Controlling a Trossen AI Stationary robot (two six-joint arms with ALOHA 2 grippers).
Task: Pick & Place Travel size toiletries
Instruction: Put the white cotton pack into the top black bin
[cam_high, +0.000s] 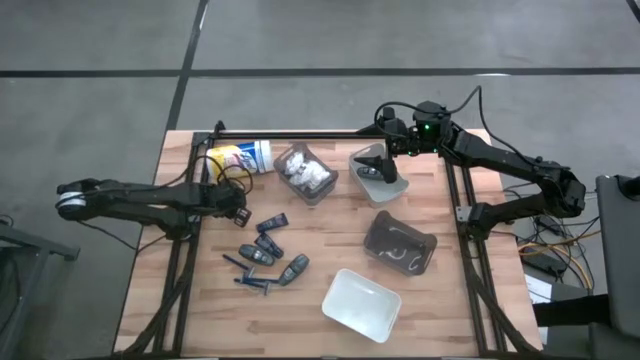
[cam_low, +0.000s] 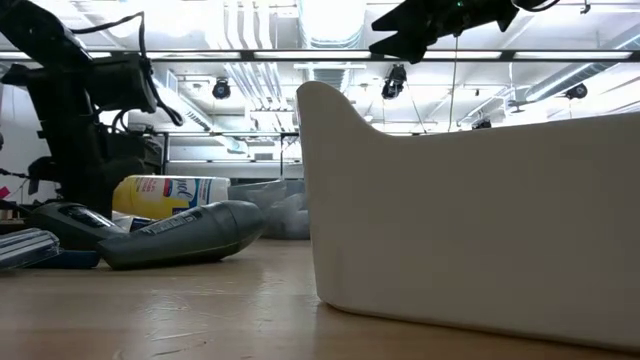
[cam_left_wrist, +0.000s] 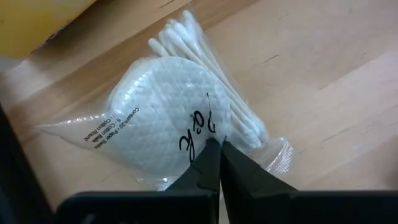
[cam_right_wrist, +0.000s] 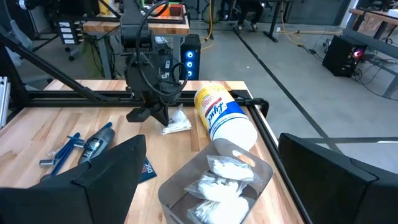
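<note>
My two dark fingertips (cam_left_wrist: 214, 158) are right up front, pressed together on the clear plastic edge of a cotton-pad-and-swab packet (cam_left_wrist: 174, 121), so my left pincer (cam_left_wrist: 219, 163) is closed and pinching that bag. The packet lies flat on the table (cam_left_wrist: 323, 93), just beside the yellow-labelled canister (cam_high: 240, 158); its round white pads sit straight ahead of my tips, and the swabs (cam_left_wrist: 214, 81) run lengthwise along one side, slanting away from me. I judge the lift should go straight up, since I hold only the edge and the weight hangs forward of me. In the high view my left arm is clearly the nearer one. My right pincer (cam_high: 375, 160) hovers well apart, fingers spread wide, above a clear bin (cam_high: 378, 178) at the far side. The bin holding white packets (cam_high: 305, 172) lies between us, my likely drop spot.
</note>
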